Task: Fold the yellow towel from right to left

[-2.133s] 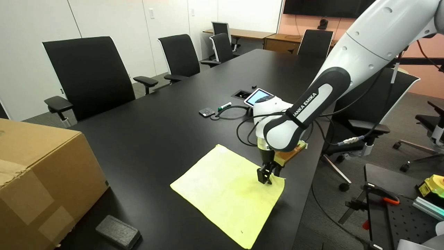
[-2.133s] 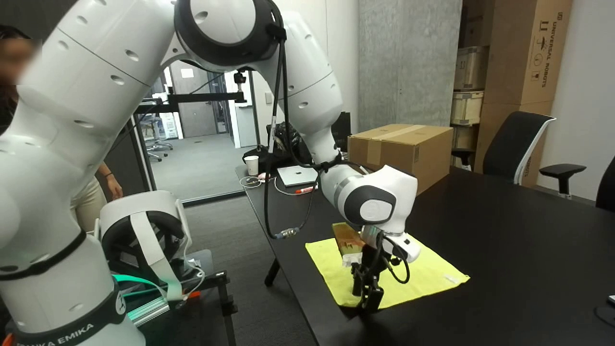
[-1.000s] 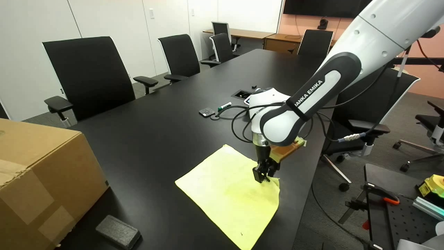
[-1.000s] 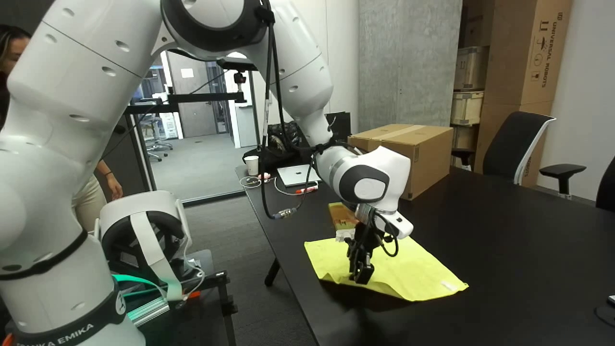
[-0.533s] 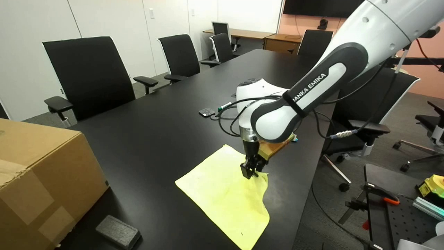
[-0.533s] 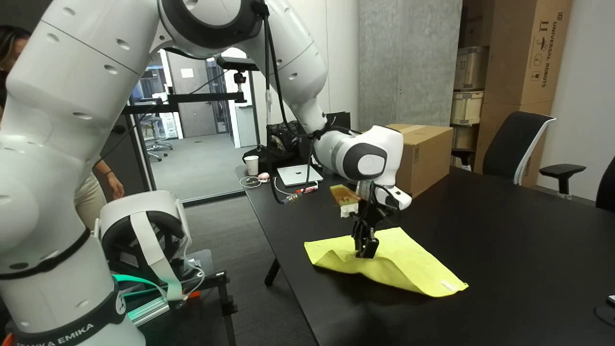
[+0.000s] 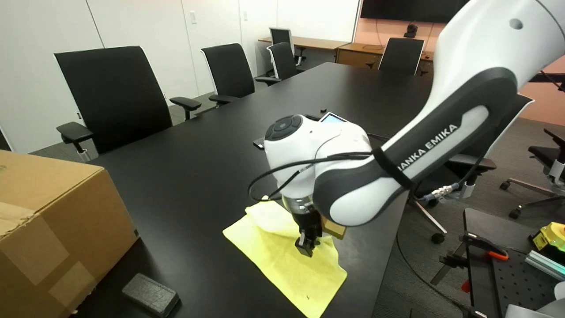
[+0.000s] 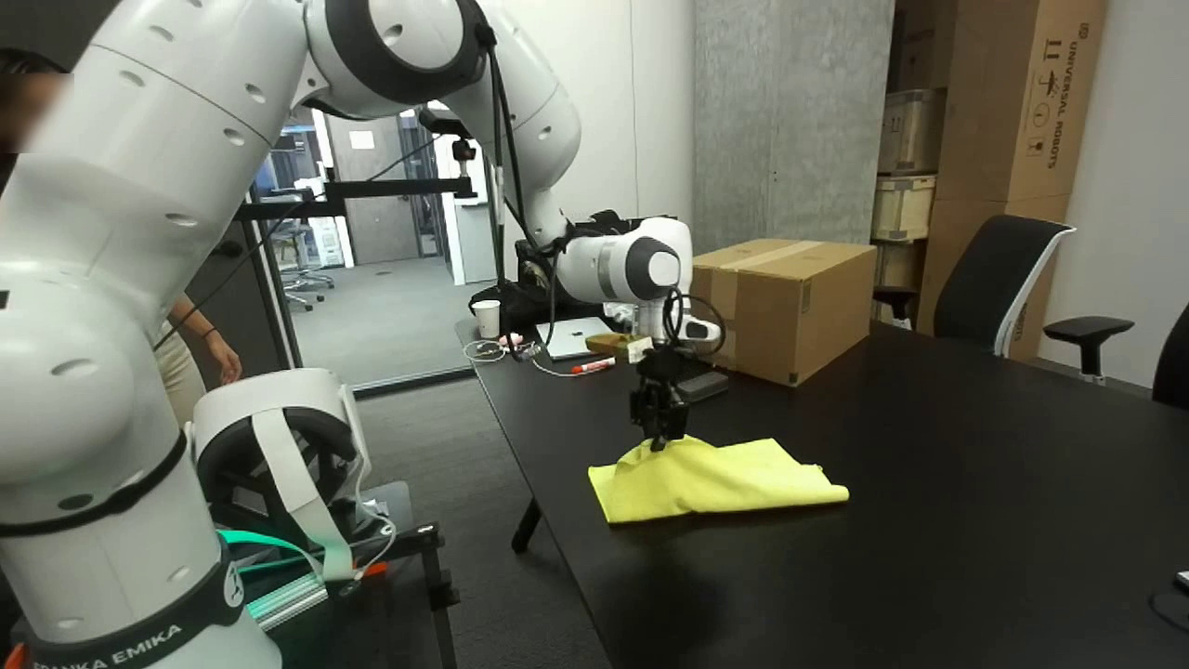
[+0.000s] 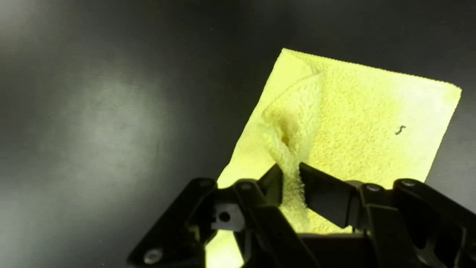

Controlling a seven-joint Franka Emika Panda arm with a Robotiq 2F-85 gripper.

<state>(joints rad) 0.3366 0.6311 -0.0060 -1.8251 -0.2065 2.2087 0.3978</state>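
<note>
In the wrist view, the fingers (image 9: 327, 193) of the gripper (image 9: 291, 178) pinch a raised ridge of the yellow towel (image 9: 353, 130), which bunches up just ahead of their tips. In both exterior views the yellow towel lies on the black surface (image 8: 882, 595) near one of its edges, beneath the gripper, rumpled and partly turned over on itself. A cardboard box (image 8: 780, 307) and a dark grey block (image 7: 151, 295) sit near each other, both apart from the yellow towel.

rumpled yellow towel (image 9: 346, 130), partly folded
</note>
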